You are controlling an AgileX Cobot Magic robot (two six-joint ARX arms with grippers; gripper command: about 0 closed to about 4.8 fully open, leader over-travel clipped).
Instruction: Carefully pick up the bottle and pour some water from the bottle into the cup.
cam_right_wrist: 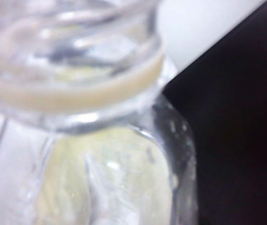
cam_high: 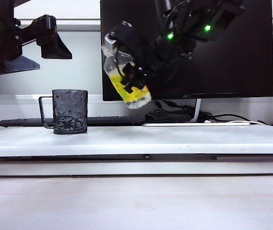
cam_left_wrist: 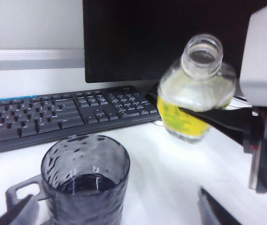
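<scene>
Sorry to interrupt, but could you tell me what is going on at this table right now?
The right gripper holds the capless bottle in the air, tilted with its mouth toward the cup. The bottle is still off to one side of the cup, and no stream shows. The left gripper hangs open above the cup, which already holds some liquid.

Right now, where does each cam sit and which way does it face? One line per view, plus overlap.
Exterior: low at the table's front edge, facing the monitor; shows the left pincer open above the cup, and the right pincer gripping the tilted bottle.
Left wrist: looks down over the cup toward the keyboard; its own fingertips show at the frame edge.
Right wrist: pressed against the bottle's neck; no fingers visible.
Shared: the bottle shows in all three; the cup in exterior and left wrist.
</scene>
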